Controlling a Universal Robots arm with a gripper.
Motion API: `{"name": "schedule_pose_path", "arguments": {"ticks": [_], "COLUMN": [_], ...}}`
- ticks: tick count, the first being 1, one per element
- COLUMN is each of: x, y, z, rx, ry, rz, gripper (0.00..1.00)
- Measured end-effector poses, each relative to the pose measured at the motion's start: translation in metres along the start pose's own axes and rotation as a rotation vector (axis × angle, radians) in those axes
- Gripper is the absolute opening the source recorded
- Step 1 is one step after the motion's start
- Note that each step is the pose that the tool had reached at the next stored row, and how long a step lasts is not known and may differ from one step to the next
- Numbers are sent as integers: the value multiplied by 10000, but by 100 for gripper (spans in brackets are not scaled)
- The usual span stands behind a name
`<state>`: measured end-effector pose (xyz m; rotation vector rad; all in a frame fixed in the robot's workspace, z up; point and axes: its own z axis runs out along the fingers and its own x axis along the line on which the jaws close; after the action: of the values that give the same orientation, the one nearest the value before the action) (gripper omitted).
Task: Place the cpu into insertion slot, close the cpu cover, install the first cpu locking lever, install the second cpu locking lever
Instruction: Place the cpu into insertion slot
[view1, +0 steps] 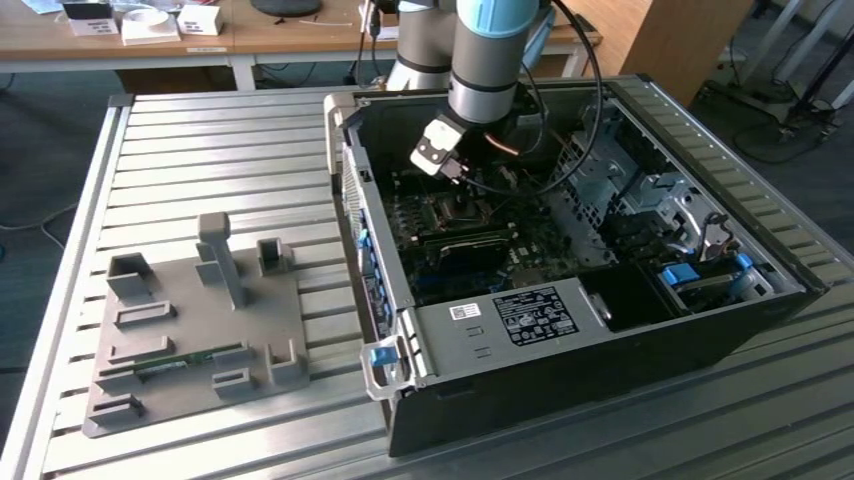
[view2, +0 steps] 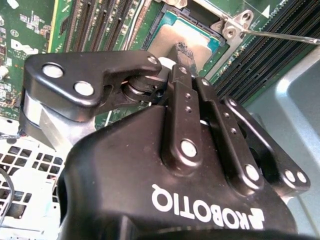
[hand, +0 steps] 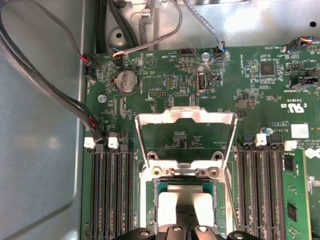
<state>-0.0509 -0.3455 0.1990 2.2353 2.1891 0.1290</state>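
Observation:
The cpu (hand: 170, 201) lies flat in the insertion slot (hand: 156, 186) on the green motherboard, and its silvery top (view2: 197, 36) sits inside a teal-edged socket. My gripper (hand: 186, 209) is shut, its two black fingers pressed together with their tips (view2: 181, 49) right over the middle of the chip, holding nothing. The cpu cover (hand: 186, 116) is swung open away from the slot, so bare board shows through its window. A thin locking lever (view2: 282, 36) sticks out beside the socket. In the exterior view the gripper (view1: 451, 172) reaches down into the open computer case.
Black memory slots (hand: 110, 190) flank the socket on both sides. Grey cables (hand: 45, 85) run along the case wall. A round battery (hand: 126, 81) sits beyond the cover. On the ribbed table, at the exterior view's left, stands a grey fixture plate (view1: 200, 330).

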Motion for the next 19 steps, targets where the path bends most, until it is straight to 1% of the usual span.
{"name": "schedule_pose_path", "arguments": {"ticks": [2,3,5,13,18,19], "x": [3,1,3,10,11,11], "y": [2,2,4,13,14,15], "z": [-17,-34,-63,-219,-228,-228], "rx": [-4,4,5,6,5,18], "ry": [10,-6,-6,-8,-5,-6], "rz": [0,-1,0,0,1,1], "gripper": [11,11,11,11,11,11]}}
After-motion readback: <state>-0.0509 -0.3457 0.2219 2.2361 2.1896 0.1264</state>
